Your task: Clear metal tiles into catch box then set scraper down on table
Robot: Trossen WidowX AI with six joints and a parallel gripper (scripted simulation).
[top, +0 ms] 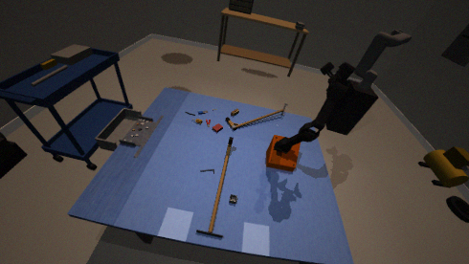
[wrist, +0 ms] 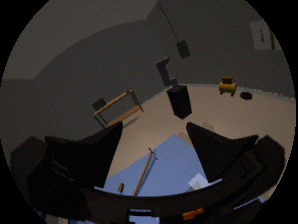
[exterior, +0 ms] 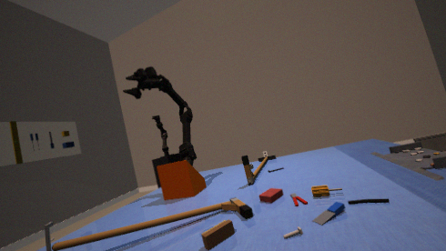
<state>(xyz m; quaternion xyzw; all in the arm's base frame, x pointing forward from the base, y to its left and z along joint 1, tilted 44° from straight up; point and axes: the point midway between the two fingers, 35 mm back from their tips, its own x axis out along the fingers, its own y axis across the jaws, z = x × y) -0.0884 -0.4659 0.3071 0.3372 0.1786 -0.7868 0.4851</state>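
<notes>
The long scraper [top: 221, 184] [exterior: 256, 172] lies flat on the blue table [top: 144, 191], with its T-shaped blade at the front edge and its dark grip toward the middle. The steel bench plate [top: 144, 139] [exterior: 405, 160] sits at the table's left edge and carries several small metal tiles [top: 139, 126] [exterior: 416, 152]. The grey catch box [top: 106, 131] joins its outer end. My gripper [top: 329, 69] [exterior: 132, 85] [wrist: 156, 124] is open and empty. It is raised high above the orange arm base [top: 283, 153] [exterior: 179, 179], far from the scraper.
A shorter hooked tool [top: 256, 119] [exterior: 146, 223] lies at the back of the table. A red block [top: 217, 127] [exterior: 271, 195], pliers, a screwdriver and other small parts lie near it. A blue cart [top: 57, 81] stands left of the table, and a wooden shelf [top: 260, 21] stands behind it.
</notes>
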